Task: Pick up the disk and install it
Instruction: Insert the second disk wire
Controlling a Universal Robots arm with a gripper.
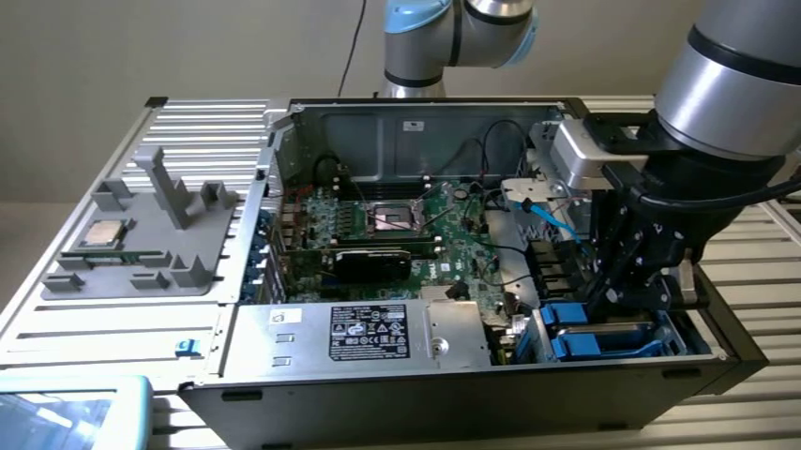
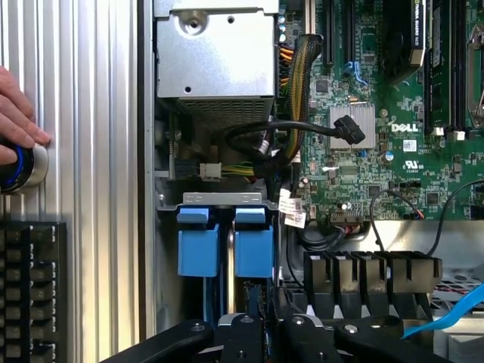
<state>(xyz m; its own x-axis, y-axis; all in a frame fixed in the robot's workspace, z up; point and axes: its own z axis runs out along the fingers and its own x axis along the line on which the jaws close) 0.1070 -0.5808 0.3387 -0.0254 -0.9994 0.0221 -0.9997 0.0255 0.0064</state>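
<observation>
Your hand stood low in the computer case, its fingers drawn together beside the blue-framed disk, which sat in the drive bay at the case's corner, next to the power supply.

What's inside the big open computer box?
Inside the computer case sit a green motherboard, a silver power supply and blue drive brackets. The arm hides the corner behind it.

Disk in the case's bay, exterior view's right, power supply left of it, motherboard behind
</observation>
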